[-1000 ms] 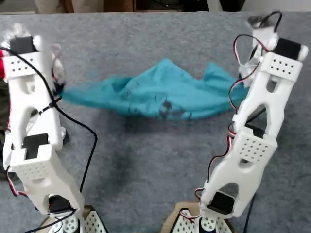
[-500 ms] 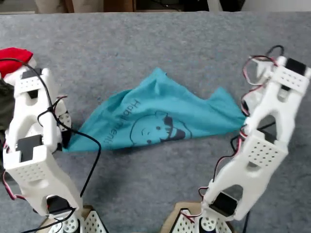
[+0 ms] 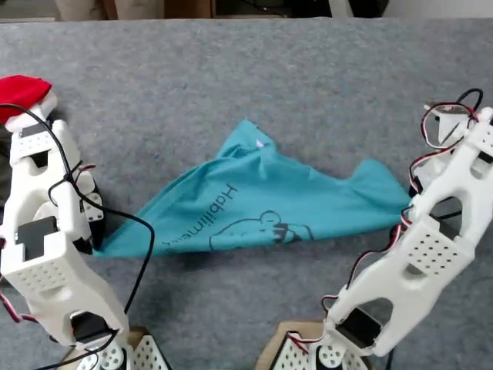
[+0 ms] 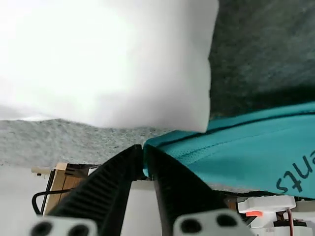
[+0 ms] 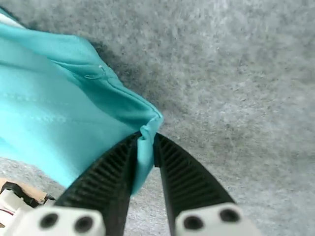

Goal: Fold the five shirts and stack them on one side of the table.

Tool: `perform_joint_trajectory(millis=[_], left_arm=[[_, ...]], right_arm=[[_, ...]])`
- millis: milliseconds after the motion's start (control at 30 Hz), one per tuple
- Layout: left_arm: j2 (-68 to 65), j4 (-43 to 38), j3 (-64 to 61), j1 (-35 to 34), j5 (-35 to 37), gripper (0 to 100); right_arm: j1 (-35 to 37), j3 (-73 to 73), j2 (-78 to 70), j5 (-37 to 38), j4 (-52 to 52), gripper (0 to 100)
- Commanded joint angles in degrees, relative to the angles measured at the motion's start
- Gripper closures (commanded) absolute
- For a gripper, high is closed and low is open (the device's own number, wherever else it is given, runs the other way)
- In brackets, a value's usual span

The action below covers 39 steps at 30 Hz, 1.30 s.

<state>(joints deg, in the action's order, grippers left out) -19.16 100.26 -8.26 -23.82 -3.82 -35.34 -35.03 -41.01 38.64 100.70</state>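
A teal shirt (image 3: 254, 204) with dark print is stretched across the middle of the grey table (image 3: 308, 77), printed side up. My left gripper (image 3: 98, 231) is shut on its left corner near the table surface. In the left wrist view the black fingers (image 4: 162, 182) pinch the teal hem (image 4: 236, 142). My right gripper (image 3: 407, 208) is shut on the shirt's right corner. The right wrist view has the teal edge (image 5: 142, 128) clamped between the ribbed fingers (image 5: 187, 182). A peak of cloth (image 3: 246, 132) points toward the table's far side.
A red garment (image 3: 21, 91) lies at the left edge behind the left arm. A white mass (image 4: 103, 59) fills much of the left wrist view. Both arm bases (image 3: 308, 351) stand at the front edge. Bare grey felt spreads beyond the shirt.
Both arms have pulled the shirt toward the front of the table and lowered it. It went from hanging bunched to lying spread flatter, with the print showing.
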Motion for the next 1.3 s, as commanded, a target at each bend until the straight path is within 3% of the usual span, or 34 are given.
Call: perform_joint_trajectory(millis=[0,100,267,367,433,533,667,867,1067,1167,1267], left_arm=[[2.95,0.53,-2.02,-0.09,-0.53,85],[3.03,0.53,-2.29,-0.53,-0.44,74],[9.54,0.53,3.87,0.26,-0.26,76],[16.04,0.35,10.64,6.07,1.05,77],[18.33,-0.79,15.21,13.10,5.98,79],[17.71,-7.47,19.52,23.56,17.14,84],[12.97,-24.70,20.31,34.55,27.60,92],[-0.13,-41.41,23.21,45.10,26.99,91],[-14.11,-40.88,36.66,49.23,27.16,86],[-20.00,-34.29,46.68,50.55,27.43,79],[-25.80,-28.92,56.62,51.52,27.43,80]], right_arm=[[0.40,1.63,4.35,0.35,-2.46,99.4],[0.13,4.09,4.35,0.53,-5.10,99.4],[0.04,8.22,4.35,0.53,-9.67,99.4],[0.13,10.07,4.35,0.35,-12.22,99.4],[0.13,11.21,4.35,0.26,-13.98,99.4],[-0.04,14.99,4.26,0.18,-19.08,99.4],[-0.13,20.62,3.30,-2.73,-26.81,99.4],[-1.80,21.41,4.09,-2.81,-28.48,99.4],[-1.80,21.58,4.09,-2.90,-28.66,99.4],[-1.80,21.58,4.09,-2.99,-28.75,99.4],[-1.80,21.58,4.09,-2.99,-28.75,99.4]])
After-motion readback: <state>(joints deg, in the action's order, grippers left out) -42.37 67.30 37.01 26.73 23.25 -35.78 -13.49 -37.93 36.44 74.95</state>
